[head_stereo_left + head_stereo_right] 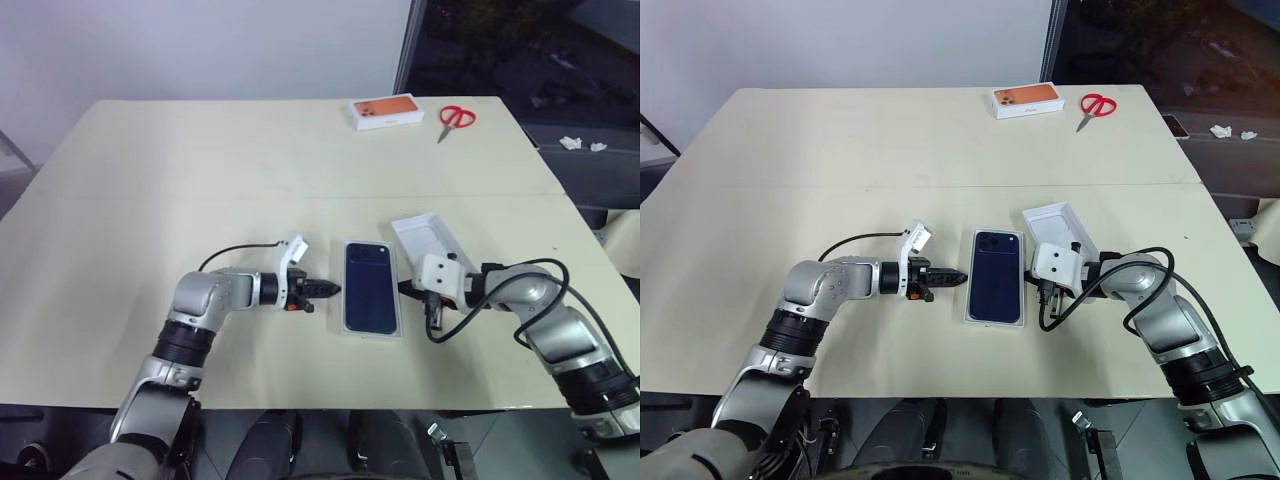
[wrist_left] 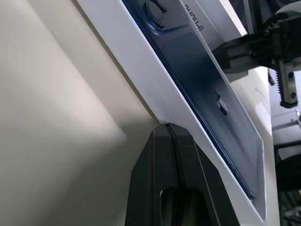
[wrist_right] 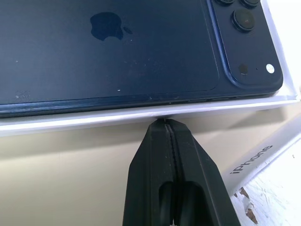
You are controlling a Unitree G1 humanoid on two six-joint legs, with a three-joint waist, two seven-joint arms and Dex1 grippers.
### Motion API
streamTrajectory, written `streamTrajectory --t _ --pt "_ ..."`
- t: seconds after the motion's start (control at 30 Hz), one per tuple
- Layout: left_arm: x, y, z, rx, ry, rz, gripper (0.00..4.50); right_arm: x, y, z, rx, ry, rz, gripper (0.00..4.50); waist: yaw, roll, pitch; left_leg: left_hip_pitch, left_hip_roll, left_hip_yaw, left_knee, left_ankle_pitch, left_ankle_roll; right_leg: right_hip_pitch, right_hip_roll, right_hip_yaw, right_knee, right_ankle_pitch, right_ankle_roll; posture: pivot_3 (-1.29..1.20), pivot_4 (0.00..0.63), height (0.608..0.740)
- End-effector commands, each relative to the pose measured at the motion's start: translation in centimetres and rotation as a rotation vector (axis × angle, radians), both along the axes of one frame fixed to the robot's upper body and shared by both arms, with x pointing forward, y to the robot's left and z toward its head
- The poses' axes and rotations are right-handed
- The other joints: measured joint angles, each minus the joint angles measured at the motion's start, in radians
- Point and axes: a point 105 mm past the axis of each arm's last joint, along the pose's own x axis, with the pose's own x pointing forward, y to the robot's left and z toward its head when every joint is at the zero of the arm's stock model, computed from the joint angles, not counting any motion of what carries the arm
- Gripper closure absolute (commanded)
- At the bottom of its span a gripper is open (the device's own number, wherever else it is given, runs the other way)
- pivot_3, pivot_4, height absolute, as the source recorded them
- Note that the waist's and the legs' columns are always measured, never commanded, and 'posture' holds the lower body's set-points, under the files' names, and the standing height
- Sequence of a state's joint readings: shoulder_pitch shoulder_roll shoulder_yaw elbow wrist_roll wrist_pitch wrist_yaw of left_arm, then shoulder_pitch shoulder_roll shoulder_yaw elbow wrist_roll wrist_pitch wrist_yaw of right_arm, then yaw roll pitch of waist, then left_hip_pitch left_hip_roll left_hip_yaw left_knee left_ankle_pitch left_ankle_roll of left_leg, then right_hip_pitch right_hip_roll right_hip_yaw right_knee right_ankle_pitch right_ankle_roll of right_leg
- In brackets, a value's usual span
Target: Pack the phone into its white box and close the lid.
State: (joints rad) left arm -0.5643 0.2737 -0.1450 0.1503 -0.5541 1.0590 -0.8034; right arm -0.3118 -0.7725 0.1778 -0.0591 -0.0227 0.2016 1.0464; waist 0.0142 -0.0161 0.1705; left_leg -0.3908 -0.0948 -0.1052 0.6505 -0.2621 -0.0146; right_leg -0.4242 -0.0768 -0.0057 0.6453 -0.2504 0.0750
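Observation:
The dark navy phone (image 1: 371,287) lies back-up inside the shallow white box (image 1: 996,323) at the table's front middle, its camera cluster (image 3: 244,21) at the far end. My left gripper (image 1: 335,289) is shut, its tip against the box's left wall (image 2: 141,70). On the opposite side my right gripper (image 3: 165,123) is shut too, its tip touching the right wall (image 3: 94,121). The lid (image 1: 430,235) rests open side up just right of the box, behind my right wrist, with "iPhone" lettering on its side (image 3: 254,160).
An orange-topped white box (image 1: 386,111) and red-handled scissors (image 1: 455,119) lie at the far right of the pale table (image 1: 200,180). A seam crosses the table's middle. Its front edge runs close below the box.

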Motion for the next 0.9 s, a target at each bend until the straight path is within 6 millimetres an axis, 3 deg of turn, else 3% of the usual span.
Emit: streamTrajectory --t 0.03,0.17,0.3,0.43,0.53,0.67,0.77,0.83,0.9 --pt "-0.6 -2.1 1.8 -0.063 -0.053 -0.078 4.50 -0.3 0.4 -0.2 0.000 0.018 0.025 4.48 0.000 0.000 0.000 0.000 0.000 0.000 0.000 0.000 0.000 0.000 0.000 0.000 0.000 0.000 0.000 0.00 0.150 0.740" --pt "-0.7 -1.7 1.7 -0.058 -0.056 -0.072 4.50 -0.4 0.8 0.0 0.018 0.026 0.040 4.48 0.000 0.000 0.000 0.000 0.000 0.000 0.000 0.000 0.000 0.000 0.000 0.000 0.000 0.000 0.000 0.00 0.150 0.740" --pt "-0.1 -0.8 2.0 -0.055 -0.093 -0.048 4.50 -0.3 1.5 1.8 0.091 0.027 0.040 4.48 0.000 0.000 0.000 0.000 0.000 0.000 0.000 0.000 0.000 0.000 0.000 0.000 0.000 0.000 0.000 0.00 0.150 0.740" --pt "0.7 0.8 3.5 -0.084 -0.123 -0.016 4.50 -0.6 3.1 5.3 0.204 0.014 0.059 4.48 -0.005 0.000 0.001 0.000 0.000 0.000 0.000 0.000 0.000 -0.001 0.000 0.000 0.000 0.000 0.000 0.00 0.150 0.740" --pt "1.0 2.3 5.2 -0.102 -0.176 -0.005 3.71 -0.2 4.0 8.9 0.314 -0.010 0.031 4.50 -0.015 0.001 0.002 -0.001 0.001 0.000 -0.001 0.000 0.000 -0.003 0.001 0.000 0.001 0.000 0.000 0.00 0.150 0.740" --pt "1.3 4.2 6.1 -0.089 -0.222 0.015 1.62 0.3 3.7 10.0 0.280 -0.062 0.002 2.56 0.000 0.000 0.001 -0.001 0.002 -0.001 -0.002 -0.001 0.002 -0.003 0.001 -0.001 0.000 0.000 0.000 0.00 0.150 0.740" --pt "1.1 4.9 6.2 -0.088 -0.222 0.015 0.08 0.3 3.2 9.0 0.213 -0.059 0.000 0.98 0.001 0.000 0.002 -0.001 0.001 -0.001 -0.002 -0.001 0.002 -0.001 0.000 -0.001 -0.001 0.000 0.000 0.00 0.150 0.740" --pt "1.0 5.2 5.9 -0.082 -0.214 0.011 0.00 0.2 2.5 7.5 0.157 -0.032 -0.009 0.03 0.000 0.000 0.002 -0.001 -0.001 -0.001 -0.001 -0.001 0.002 -0.001 -0.002 -0.001 -0.001 0.000 0.000 0.00 0.150 0.740" --pt "1.0 5.3 5.7 -0.080 -0.212 0.020 0.00 0.0 2.5 7.1 0.147 -0.017 0.001 0.03 -0.001 0.000 0.002 -0.001 -0.002 0.000 0.000 -0.001 0.002 -0.001 -0.002 -0.001 -0.001 0.000 0.000 0.00 0.150 0.740"
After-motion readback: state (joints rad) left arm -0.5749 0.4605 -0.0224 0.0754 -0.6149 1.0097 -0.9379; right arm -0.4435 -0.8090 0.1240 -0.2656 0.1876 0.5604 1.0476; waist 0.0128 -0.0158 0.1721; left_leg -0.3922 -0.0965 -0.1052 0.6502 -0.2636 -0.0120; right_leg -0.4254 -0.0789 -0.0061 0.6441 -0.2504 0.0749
